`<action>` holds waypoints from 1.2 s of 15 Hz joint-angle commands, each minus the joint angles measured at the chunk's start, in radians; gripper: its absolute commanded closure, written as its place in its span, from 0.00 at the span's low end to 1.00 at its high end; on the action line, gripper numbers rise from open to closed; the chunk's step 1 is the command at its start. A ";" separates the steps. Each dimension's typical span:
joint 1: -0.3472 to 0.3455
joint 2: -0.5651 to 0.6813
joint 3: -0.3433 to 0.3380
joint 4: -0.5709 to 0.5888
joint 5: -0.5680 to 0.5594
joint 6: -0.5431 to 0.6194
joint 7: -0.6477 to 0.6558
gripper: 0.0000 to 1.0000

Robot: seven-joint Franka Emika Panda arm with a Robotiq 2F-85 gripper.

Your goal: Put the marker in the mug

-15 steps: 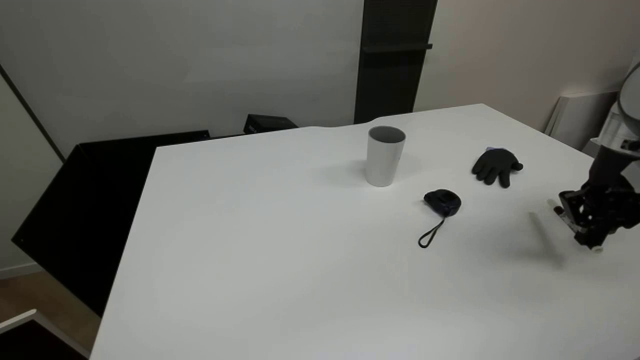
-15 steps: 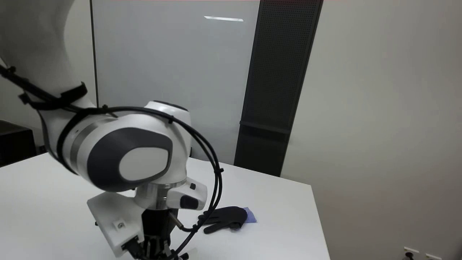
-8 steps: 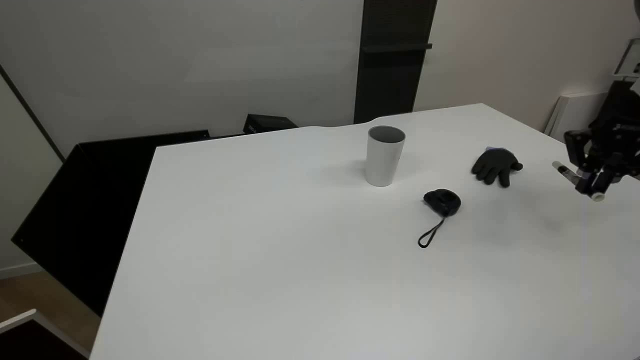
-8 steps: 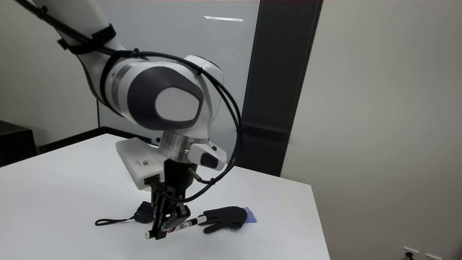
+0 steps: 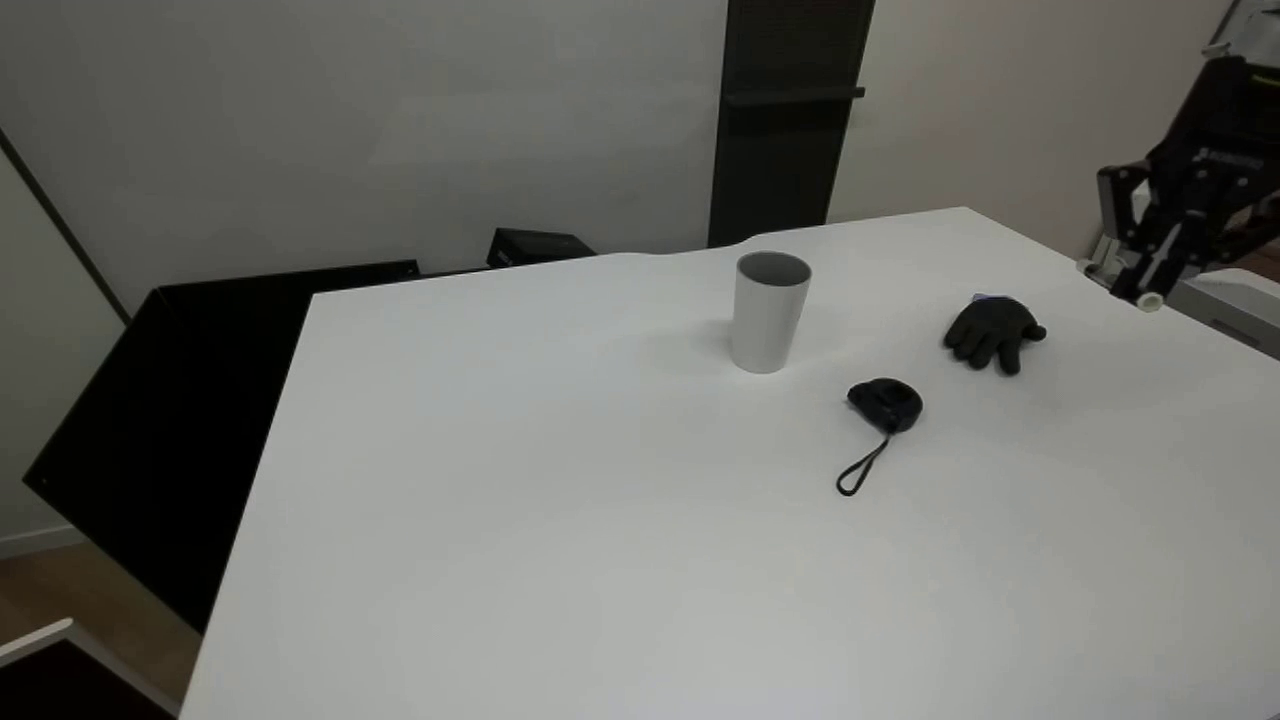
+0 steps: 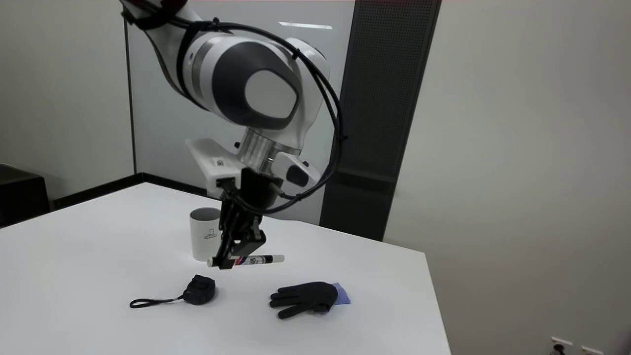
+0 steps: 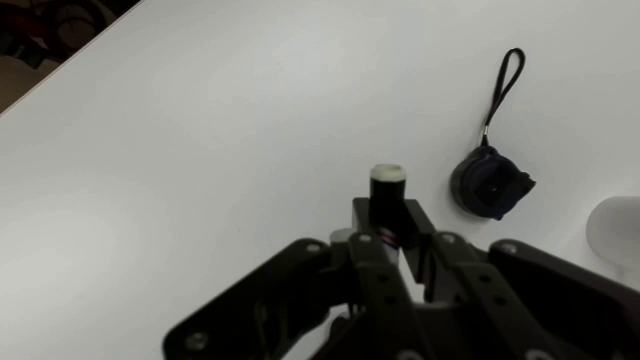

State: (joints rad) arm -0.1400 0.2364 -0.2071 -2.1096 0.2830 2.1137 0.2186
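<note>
The marker [image 6: 259,260] is white with a black band and a red-blue label. My gripper [image 6: 227,261] is shut on it and holds it roughly level above the table. In the wrist view the marker's black, pale-tipped end [image 7: 388,187] sticks out between the fingertips [image 7: 387,215]. In an exterior view the gripper [image 5: 1130,285] is at the right edge, high above the table. The mug [image 5: 765,320] is a pale handleless cup standing upright. The gripper partly covers the mug [image 6: 203,239] in an exterior view; the wrist view cuts it off [image 7: 617,232] at the right edge.
A dark tape measure [image 5: 887,404] with a wrist strap lies on the white table [image 5: 560,520], near the mug. A black glove [image 6: 305,297] with a blue-violet part lies to one side. The table edge [image 7: 70,59] shows at the wrist view's upper left.
My gripper has risen from near the table with the marker in it and moved away from the near side. The mug, tape measure and glove have not moved.
</note>
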 commanded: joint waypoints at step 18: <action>0.025 0.435 0.150 0.661 0.397 -0.360 0.423 0.93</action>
State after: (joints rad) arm -0.1171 0.6172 -0.0677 -1.5594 0.6529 1.8102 0.5660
